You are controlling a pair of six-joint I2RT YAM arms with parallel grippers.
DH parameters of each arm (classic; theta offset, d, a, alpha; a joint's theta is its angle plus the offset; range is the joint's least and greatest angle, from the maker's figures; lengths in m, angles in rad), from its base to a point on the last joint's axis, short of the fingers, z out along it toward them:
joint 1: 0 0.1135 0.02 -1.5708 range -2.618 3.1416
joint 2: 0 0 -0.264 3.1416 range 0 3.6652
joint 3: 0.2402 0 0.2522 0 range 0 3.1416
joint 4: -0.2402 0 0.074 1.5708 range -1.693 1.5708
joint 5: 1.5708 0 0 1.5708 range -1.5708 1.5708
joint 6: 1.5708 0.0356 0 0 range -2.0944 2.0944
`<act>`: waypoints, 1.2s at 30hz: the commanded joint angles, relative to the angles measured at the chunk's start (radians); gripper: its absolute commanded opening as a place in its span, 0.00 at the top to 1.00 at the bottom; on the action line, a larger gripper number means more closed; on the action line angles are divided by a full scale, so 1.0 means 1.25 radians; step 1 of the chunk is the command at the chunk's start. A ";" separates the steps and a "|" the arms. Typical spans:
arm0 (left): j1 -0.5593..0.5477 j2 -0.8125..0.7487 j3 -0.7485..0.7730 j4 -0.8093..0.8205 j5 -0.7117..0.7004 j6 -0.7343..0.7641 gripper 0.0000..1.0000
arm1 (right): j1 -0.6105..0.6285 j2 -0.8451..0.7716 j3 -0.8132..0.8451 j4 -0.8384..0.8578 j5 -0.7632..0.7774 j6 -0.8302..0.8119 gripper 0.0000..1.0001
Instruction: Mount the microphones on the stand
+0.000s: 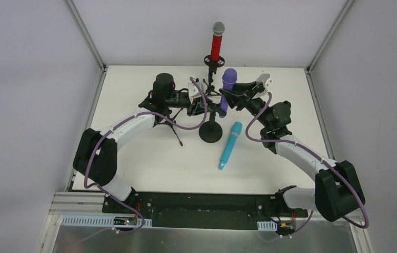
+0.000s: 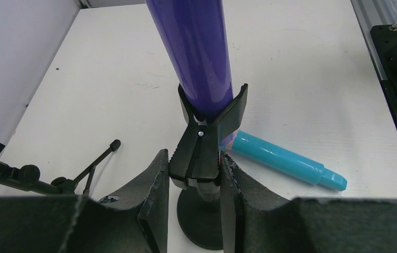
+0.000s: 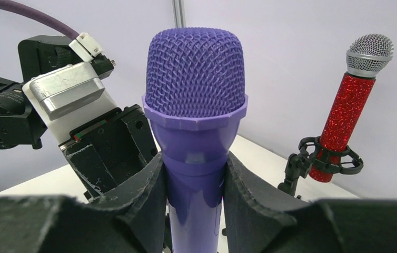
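Left pincer [image 2: 195, 163]: clenched on the lower part of the black clip [image 2: 215, 118]. If it slips or twists there, the clip could turn off line with the shaft.
Stand [image 2: 199, 221]: it has a round foot on the worktop [image 2: 301, 79] and a narrow post. A sideways push from either arm could tip it, as the weight sits high.
Purple microphone [image 2: 196, 52]: upright, with its lower end down in the clip's fork. It looks only partly seated, so the fork may not grip it yet.
Right pincer [image 3: 196, 179]: grasping the purple shaft just under the mesh head. Letting go too soon would probably make the microphone lean out and drop.
Cyan microphone [image 2: 286, 161]: lying flat just beside the foot — a falling microphone or stand would knock it.
Red microphone [image 3: 344, 113]: upright in its own holder at the back, well apart — little risk there.
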 commanded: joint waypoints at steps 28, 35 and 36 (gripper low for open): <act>-0.008 -0.011 -0.005 0.033 0.036 -0.014 0.11 | 0.046 -0.004 -0.039 0.082 0.041 -0.009 0.62; -0.008 -0.019 -0.011 0.038 0.023 -0.009 0.09 | 0.048 -0.008 -0.028 0.061 0.044 -0.013 0.36; -0.008 -0.021 -0.012 0.039 0.023 -0.010 0.08 | 0.049 -0.009 -0.028 0.057 0.045 -0.015 0.33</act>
